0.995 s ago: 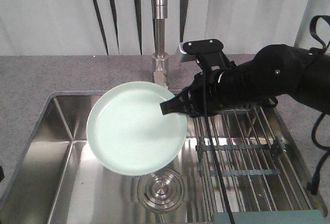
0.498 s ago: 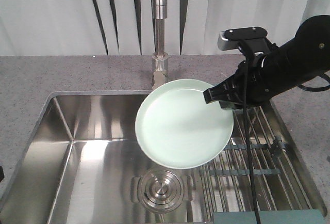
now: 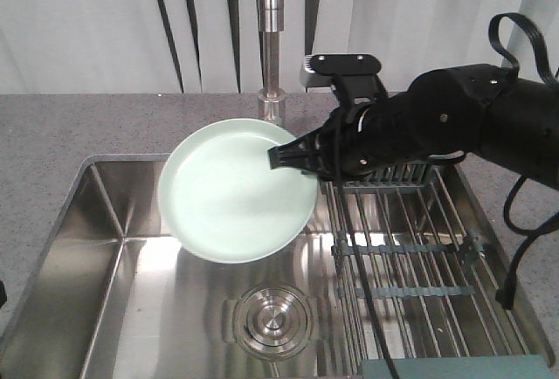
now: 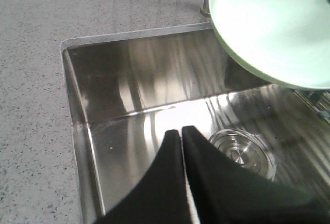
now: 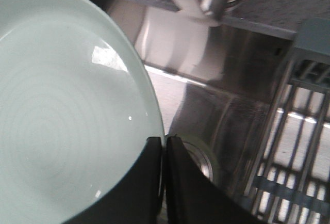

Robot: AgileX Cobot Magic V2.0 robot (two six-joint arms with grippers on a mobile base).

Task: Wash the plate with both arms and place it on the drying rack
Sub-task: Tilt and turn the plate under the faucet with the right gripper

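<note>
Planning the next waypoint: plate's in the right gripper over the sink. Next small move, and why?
Probably swing the right gripper sideways, bringing the plate over the drying rack. It is shut on the plate's rim, holding it above the sink, short of the rack; the left gripper is shut, empty and apart from the plate.

A grey speckled desk (image 3: 79, 126) surrounds a steel sink (image 3: 87, 248) with a round drain (image 3: 272, 320) in its floor. A chrome tap (image 3: 272, 47) stands at the back edge. Behind hang white vertical panels (image 3: 79, 21) (dark gaps between them). Light glares off the sink floor.
</note>
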